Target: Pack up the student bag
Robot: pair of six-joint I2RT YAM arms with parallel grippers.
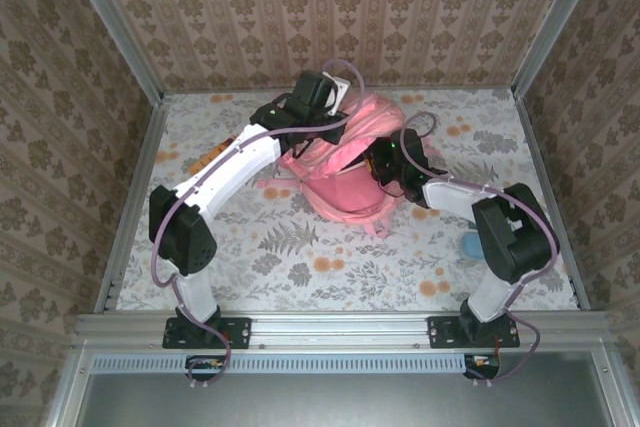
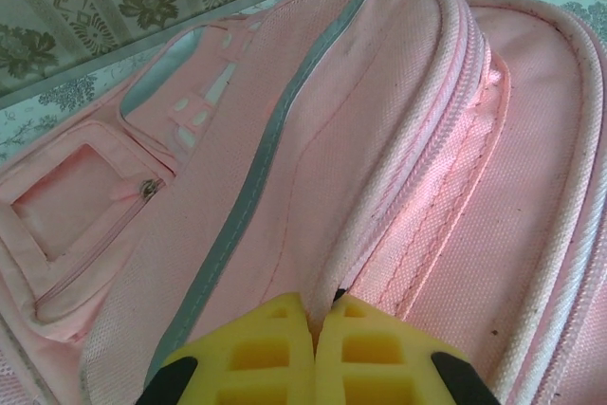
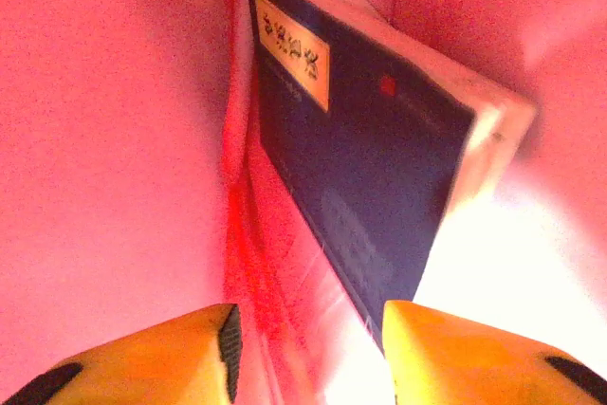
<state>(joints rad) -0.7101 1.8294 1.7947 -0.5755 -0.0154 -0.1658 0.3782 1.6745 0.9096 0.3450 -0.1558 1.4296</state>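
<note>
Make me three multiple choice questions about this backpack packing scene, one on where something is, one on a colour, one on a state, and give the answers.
1. Where is the dark blue book? A. under the student bag B. inside it C. outside, beside it
2. What colour is the bag? A. teal B. black C. salmon pink
3. How is the left tool? A. shut on the bag's fabric B. wide open C. holding the book
Answers: B, the right wrist view shows the book between pink inner walls, ahead of the open right tool; C, pink fabric shows in the top and left wrist views; A, it pinches a fabric ridge.
</note>
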